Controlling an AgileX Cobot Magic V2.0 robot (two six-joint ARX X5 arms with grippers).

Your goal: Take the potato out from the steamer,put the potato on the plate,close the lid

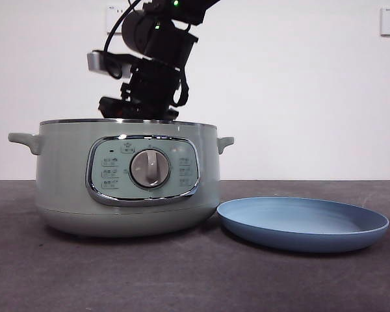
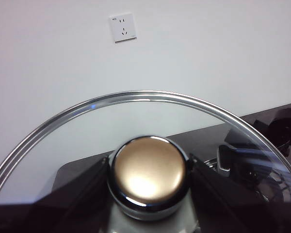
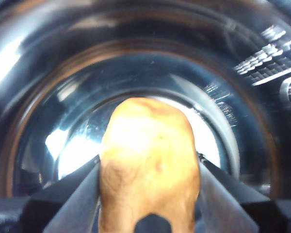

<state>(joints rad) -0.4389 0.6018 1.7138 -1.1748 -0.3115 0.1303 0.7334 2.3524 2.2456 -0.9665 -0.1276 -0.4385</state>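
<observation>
the right end effector grips the potato, one black jaw pressed against each side of it. around the potato curves the steamer, its dark glossy inner wall and bright bottom behind the potato.

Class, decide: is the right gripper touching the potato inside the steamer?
Touching. In the right wrist view the right gripper has both black jaws pressed against the sides of the potato, with no gap, inside the steamer.
</observation>
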